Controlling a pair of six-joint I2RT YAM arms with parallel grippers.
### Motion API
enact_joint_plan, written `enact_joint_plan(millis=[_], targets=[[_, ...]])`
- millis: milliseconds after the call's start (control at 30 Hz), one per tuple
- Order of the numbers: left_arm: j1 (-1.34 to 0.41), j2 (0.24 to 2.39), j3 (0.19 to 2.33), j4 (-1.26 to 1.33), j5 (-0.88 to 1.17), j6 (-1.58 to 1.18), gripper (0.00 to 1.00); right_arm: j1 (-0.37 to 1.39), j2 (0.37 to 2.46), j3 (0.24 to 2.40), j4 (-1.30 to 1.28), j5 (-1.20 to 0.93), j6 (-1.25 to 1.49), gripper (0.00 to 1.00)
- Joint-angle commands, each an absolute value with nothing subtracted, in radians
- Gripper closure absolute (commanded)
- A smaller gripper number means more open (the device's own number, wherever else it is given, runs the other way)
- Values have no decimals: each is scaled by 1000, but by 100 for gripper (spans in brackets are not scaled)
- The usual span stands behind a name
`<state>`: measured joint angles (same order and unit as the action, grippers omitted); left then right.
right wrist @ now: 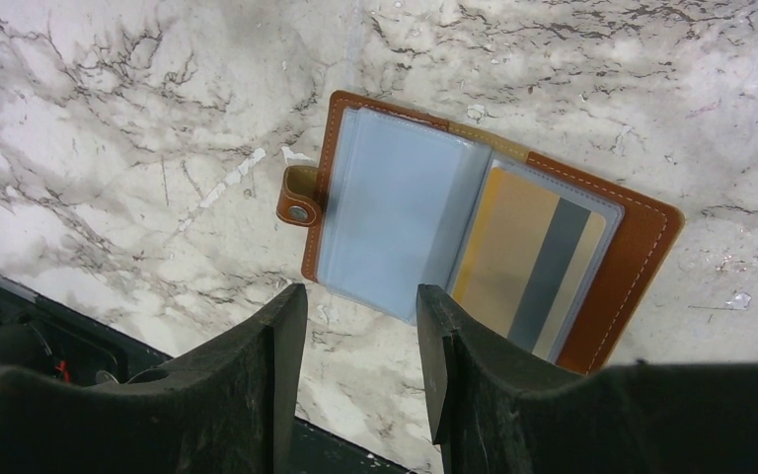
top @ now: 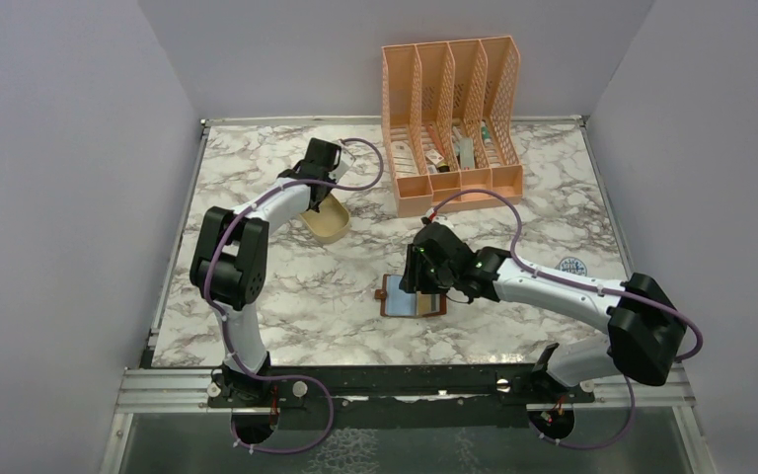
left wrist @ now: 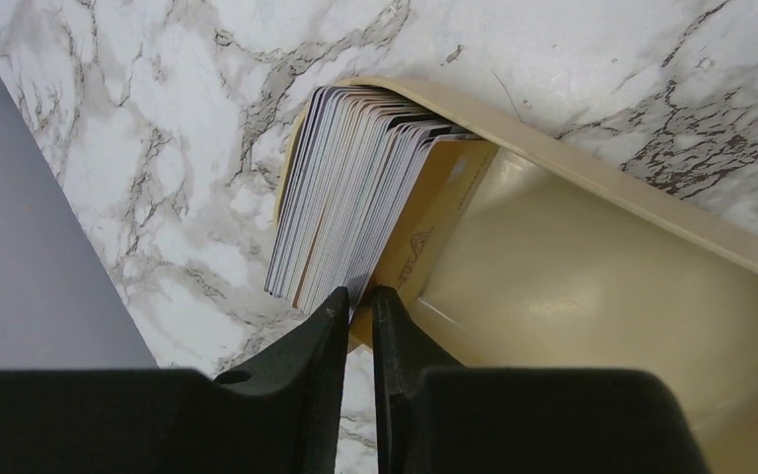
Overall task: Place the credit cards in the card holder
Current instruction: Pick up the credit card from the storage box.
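Fingertips [left wrist: 330,314] first: on my left gripper [left wrist: 357,296] they were almost pressed together, just a sliver of gap, right at the lower edge of the credit cards [left wrist: 345,188]. Those stood on edge like a fanned deck against the tray [left wrist: 592,178] wall, which is handy, since upright edges give you something to nip. I couldn't tell if a card was actually pinched, though. That arm [top: 257,212] reached up the left side of the overhead view, wrist tipped down. My right gripper [right wrist: 360,293] hung spread, holding nothing, just over the card holder [right wrist: 642,237]. The holder lay open mid-frame on the table [top: 306,296], a gold card [right wrist: 513,247] already pocketed. My guess is I was there to steady it.
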<state>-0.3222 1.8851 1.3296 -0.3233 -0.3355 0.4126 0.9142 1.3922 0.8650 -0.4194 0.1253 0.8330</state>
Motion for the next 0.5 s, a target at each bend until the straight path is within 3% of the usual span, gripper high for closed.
enact_joint_plan(millis=[0,300,467], targets=[[-322,1855,1384,-319,-387,414,85,914,1360,866,-433,119,829,54],[-328,1831,1397,-370,-335,376,100,913,1326,869,-455,138,821,54],[-334,1809,1422,-439,-290,319,100,914,1282,867,-456,136,822,54]])
